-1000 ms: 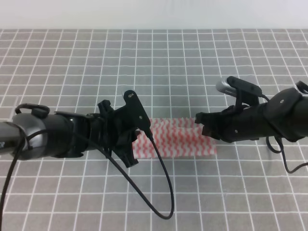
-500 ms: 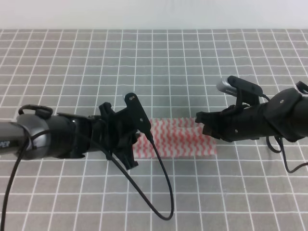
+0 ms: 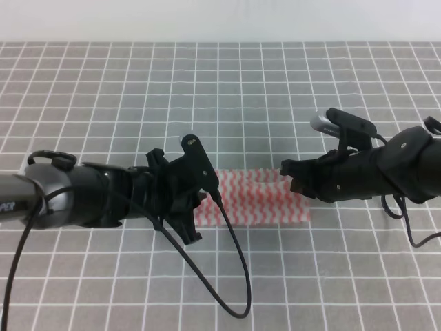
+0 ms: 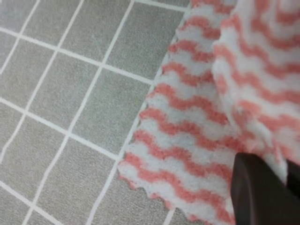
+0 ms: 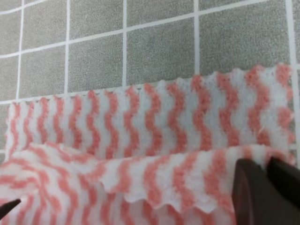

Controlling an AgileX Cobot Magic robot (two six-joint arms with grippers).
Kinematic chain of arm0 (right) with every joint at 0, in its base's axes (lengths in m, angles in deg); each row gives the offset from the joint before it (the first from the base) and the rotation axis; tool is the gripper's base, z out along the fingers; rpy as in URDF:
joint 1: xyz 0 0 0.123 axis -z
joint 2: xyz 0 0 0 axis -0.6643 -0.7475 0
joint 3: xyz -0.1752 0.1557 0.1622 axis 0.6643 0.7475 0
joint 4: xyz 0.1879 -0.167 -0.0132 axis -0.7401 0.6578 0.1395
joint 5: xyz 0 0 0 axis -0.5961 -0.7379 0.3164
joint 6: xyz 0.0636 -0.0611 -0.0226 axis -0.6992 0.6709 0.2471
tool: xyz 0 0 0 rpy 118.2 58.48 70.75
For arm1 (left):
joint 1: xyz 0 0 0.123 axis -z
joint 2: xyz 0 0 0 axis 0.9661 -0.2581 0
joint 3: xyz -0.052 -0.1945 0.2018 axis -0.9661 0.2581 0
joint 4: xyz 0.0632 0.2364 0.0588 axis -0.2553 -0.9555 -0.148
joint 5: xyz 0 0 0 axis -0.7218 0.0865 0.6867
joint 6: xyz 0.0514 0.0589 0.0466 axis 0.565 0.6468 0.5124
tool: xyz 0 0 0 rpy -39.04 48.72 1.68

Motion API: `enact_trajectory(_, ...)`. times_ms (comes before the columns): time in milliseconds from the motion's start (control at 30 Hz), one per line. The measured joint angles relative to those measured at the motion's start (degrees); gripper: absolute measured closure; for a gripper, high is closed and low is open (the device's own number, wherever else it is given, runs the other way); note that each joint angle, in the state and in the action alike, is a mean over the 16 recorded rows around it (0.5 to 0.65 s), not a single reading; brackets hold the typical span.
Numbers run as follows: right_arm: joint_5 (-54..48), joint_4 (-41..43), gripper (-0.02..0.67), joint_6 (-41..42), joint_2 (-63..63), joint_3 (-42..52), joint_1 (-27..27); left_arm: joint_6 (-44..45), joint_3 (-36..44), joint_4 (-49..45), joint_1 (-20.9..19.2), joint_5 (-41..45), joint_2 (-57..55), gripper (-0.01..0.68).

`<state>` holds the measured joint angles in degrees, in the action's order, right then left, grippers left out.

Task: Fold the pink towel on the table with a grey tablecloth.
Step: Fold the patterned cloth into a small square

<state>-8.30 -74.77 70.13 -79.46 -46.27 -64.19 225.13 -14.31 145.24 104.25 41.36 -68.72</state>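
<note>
The pink towel point(image 3: 258, 198) lies as a folded strip on the table with a grey tablecloth point(image 3: 220, 89), between my two grippers. My left gripper point(image 3: 205, 196) is at the strip's left end. In the left wrist view its dark fingers point(image 4: 260, 192) are closed together on a raised upper layer of the towel point(image 4: 187, 126). My right gripper point(image 3: 288, 178) is at the strip's right end. In the right wrist view its fingers point(image 5: 253, 192) pinch the scalloped edge of the upper layer of the towel point(image 5: 154, 122), which drapes over the flat lower layer.
A black cable point(image 3: 231, 262) loops from the left arm down over the cloth in front of the towel. The grey grid cloth point(image 5: 159, 51) runs out in all directions, with a pale wall point(image 3: 220, 21) along the far edge.
The left gripper has shifted slightly right and down at the towel's left end. The right gripper has barely moved.
</note>
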Motion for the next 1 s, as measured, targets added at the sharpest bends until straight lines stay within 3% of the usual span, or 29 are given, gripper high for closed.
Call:
enact_trajectory(200, 0.5, 0.0, 0.568, 0.0, 0.0, 0.0, 0.0, -0.1, 0.0, -0.1, 0.0, -0.1, -0.1, 0.674)
enact_trajectory(533, 4.3, -0.3, 0.363, 0.0, 0.0, -0.1, 0.0, -0.8, 0.0, -0.1, 0.0, -0.8, 0.5, 0.674)
enact_trajectory(633, 4.6, 0.1, 0.330, 0.1, 0.0, -0.7, 0.0, -4.2, 0.0, -0.1, 0.0, -1.7, 1.5, 0.674)
enact_trajectory(700, 4.0, 0.8, 0.329, 0.1, 0.0, -1.4, 0.0, -7.7, 0.0, -0.1, 0.0, -2.4, 2.4, 0.674)
enact_trajectory(1000, -4.6, 6.1, 0.517, 0.1, 0.0, -6.5, 0.0, -24.3, -0.2, -0.4, 0.0, -5.8, 7.3, 0.675)
